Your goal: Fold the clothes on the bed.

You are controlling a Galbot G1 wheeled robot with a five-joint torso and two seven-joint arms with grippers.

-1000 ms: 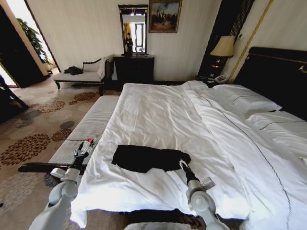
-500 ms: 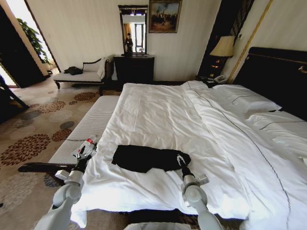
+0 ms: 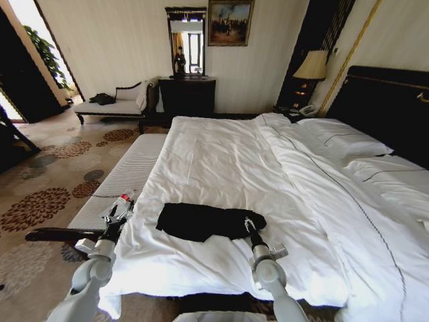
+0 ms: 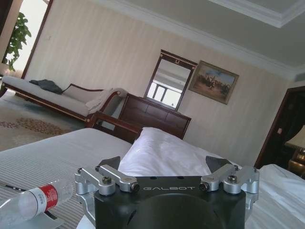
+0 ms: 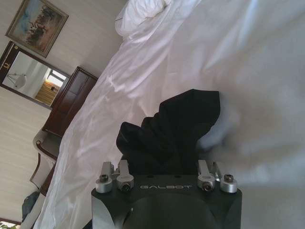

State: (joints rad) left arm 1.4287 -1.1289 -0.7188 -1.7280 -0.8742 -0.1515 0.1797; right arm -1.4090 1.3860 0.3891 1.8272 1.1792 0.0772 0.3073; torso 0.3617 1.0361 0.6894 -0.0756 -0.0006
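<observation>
The clothes are one black T-shirt (image 3: 206, 221), lying crumpled on the white duvet near the foot of the bed (image 3: 221, 161). My right gripper (image 3: 249, 224) is at the shirt's right end. In the right wrist view the bunched black T-shirt (image 5: 174, 129) reaches down between the links of the right gripper (image 5: 162, 160), which is half open and closing. My left gripper (image 3: 115, 218) hovers off the bed's left edge, beside a plastic bottle (image 3: 119, 203). In the left wrist view the left gripper (image 4: 164, 164) is open with nothing in it.
A pale striped bench (image 3: 124, 178) runs along the bed's left side with the red-labelled bottle (image 4: 34, 200) on it. Pillows (image 3: 345, 142) and a dark headboard (image 3: 392, 107) lie to the right. A dresser (image 3: 186, 97) and a chaise (image 3: 110, 106) stand at the far wall.
My right gripper has moved forward to the shirt's right end. My left gripper has shifted slightly toward the bed. The shirt has not moved.
</observation>
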